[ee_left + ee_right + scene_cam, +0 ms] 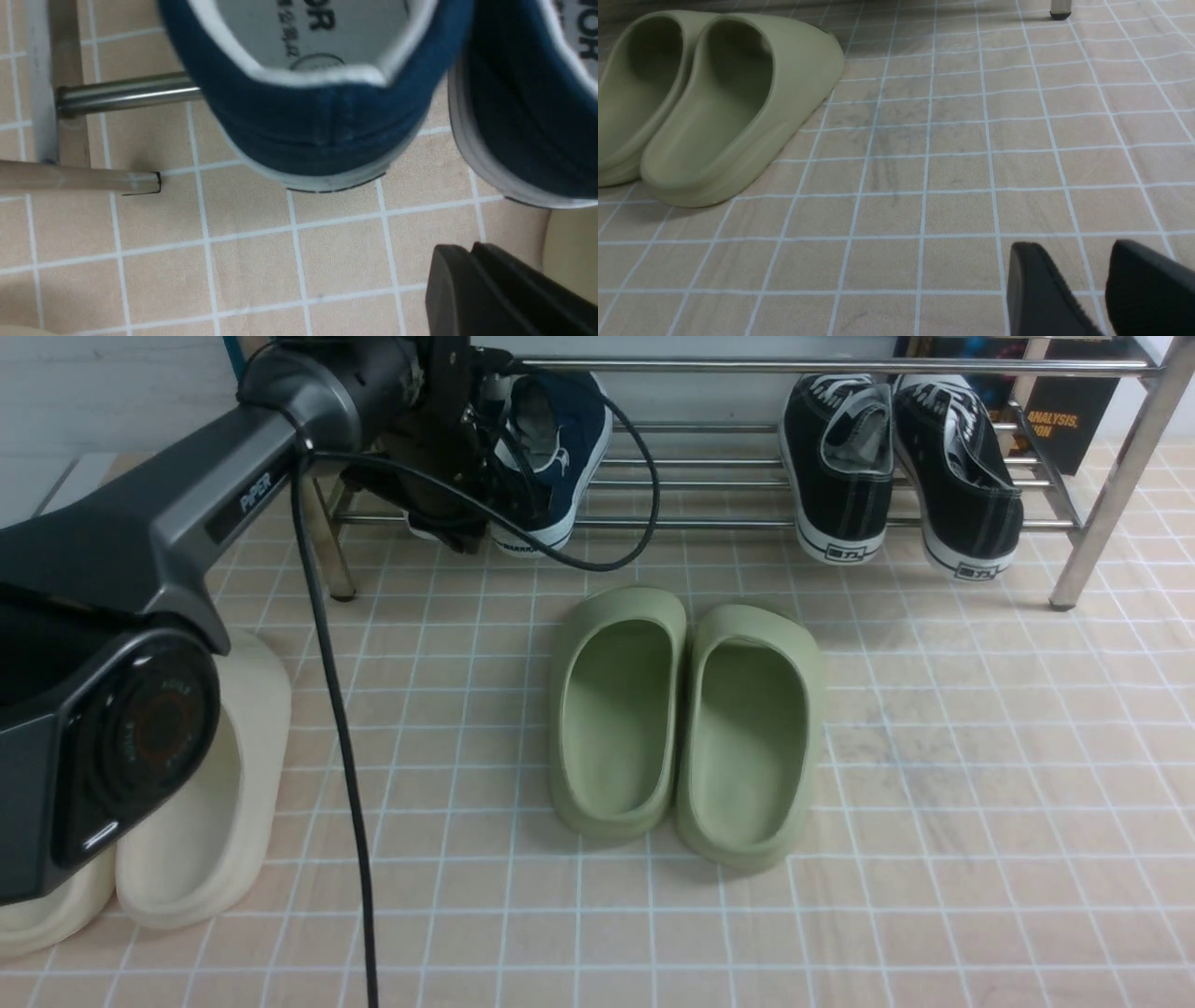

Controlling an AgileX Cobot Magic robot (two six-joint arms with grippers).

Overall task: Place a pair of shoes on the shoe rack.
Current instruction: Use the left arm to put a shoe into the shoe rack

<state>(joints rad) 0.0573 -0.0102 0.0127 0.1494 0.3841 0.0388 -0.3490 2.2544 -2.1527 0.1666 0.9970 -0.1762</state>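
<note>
The two navy slip-on shoes sit side by side at the left end of the chrome shoe rack (747, 523), heels overhanging its front bar. One shoe (553, 448) shows in the front view; my left arm covers most of the other. In the left wrist view both heels show, one (322, 130) in the middle and one (523, 121) at the edge, above a rack bar (126, 93). My left gripper (460, 249) is shut and empty, just in front of the heels and apart from them. My right gripper (1071, 249) is open and empty, low over bare floor.
A pair of black lace-up sneakers (845, 467) sits at the rack's right end. Green clogs (686, 719) stand mid-floor, also in the right wrist view (714, 102). Cream clogs (219, 784) lie beneath my left arm. A black cable (336, 728) hangs down.
</note>
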